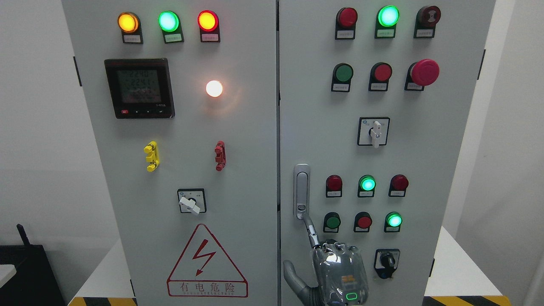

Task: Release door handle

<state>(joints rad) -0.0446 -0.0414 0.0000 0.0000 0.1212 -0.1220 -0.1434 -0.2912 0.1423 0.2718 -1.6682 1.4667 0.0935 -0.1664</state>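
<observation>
The silver door handle [301,191] stands upright and flush in its recess on the left edge of the cabinet's right door [425,148]. My right hand [335,272] rises from the bottom edge just below it, back of the hand toward the camera. Its index finger [311,231] is stretched up and left, with the tip touching the handle's lower end by the round lock. The thumb [293,278] sticks out to the left, and the other fingers are curled in. Nothing is grasped. The left arm does not show.
The right door carries several indicator lamps and push buttons, a red emergency stop [424,72], a white selector [375,132] and a black knob [386,261] close to my hand. The left door [191,127] has a meter, lamps and a warning triangle. A white platform [454,272] flanks the cabinet.
</observation>
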